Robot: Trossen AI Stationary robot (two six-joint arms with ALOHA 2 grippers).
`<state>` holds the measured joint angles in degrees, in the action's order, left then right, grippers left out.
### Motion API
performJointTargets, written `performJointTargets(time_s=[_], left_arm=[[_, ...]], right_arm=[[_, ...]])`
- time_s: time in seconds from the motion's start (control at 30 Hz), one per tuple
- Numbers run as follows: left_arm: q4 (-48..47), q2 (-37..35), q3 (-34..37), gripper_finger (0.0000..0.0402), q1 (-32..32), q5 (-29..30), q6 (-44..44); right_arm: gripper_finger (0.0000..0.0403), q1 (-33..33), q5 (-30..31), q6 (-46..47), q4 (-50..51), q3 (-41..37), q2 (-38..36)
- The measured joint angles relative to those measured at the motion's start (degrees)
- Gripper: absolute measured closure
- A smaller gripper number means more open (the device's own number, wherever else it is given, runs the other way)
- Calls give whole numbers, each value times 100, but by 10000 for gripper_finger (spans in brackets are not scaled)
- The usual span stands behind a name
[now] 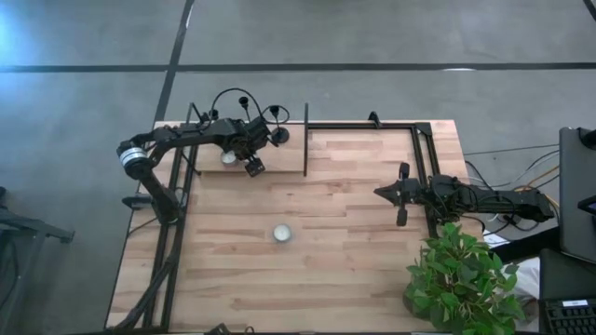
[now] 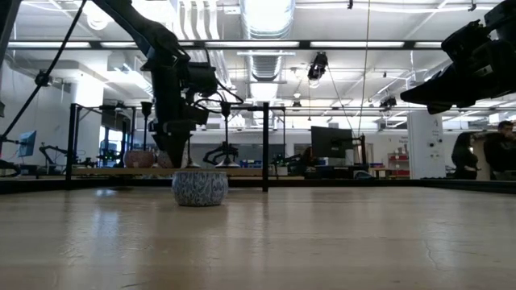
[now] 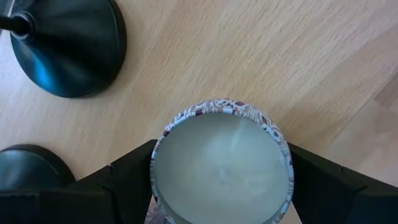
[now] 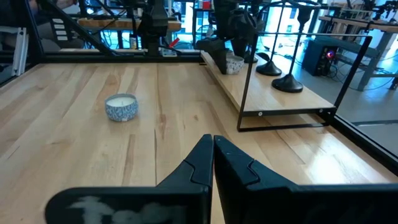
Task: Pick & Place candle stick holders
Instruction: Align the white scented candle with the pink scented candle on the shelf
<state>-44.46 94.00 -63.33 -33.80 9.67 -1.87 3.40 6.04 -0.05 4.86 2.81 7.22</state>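
On the raised shelf, left pincer [image 3: 221,186] spread around a candle tin [image 3: 221,165], beside black candle stick holders [image 3: 68,46].

Even overhead light, with backlit and blurred patches.
Ceiling light strips [image 2: 262,16] glare white in the low view, leaving the arm below them almost a silhouette. The table [image 1: 354,233] is evenly bright from above, with a bluish flare far off toward the corner left of it. On the table, the near boards in the low view are soft. The candle tin [image 3: 221,165] is perhaps slightly blurred; the black base [image 3: 68,50] beside it carries a blue sheen.
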Motion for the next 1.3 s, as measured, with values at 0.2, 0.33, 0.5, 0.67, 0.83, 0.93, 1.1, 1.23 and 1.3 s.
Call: performJointTargets(time_s=[0.2,0.33,0.5,0.67,0.83,0.93,1.1,1.23,1.3], left_arm=[[152,-11,20,96,0,-5,-4],[181,-13,33,94,-2,-56,-64],[207,-11,31,76,-2,-103,-112],[220,-11,33,69,-2,-109,-112],[217,-17,31,71,-2,-116,-112],[209,-18,31,70,-2,-116,-112],[205,-20,31,70,-2,-118,-112],[201,-22,31,69,-2,-118,-112],[198,-22,31,69,-2,-118,-112]], right_arm=[[394,1,-2,0,0,0,0],[394,2,-2,0,0,0,-2],[394,1,0,0,0,0,-2],[394,0,-2,0,0,0,-2],[394,2,-2,0,0,0,-1],[394,2,-2,0,0,0,-2],[394,1,0,0,0,0,0],[394,2,-2,0,-2,0,-2],[394,0,0,0,0,0,-2]])
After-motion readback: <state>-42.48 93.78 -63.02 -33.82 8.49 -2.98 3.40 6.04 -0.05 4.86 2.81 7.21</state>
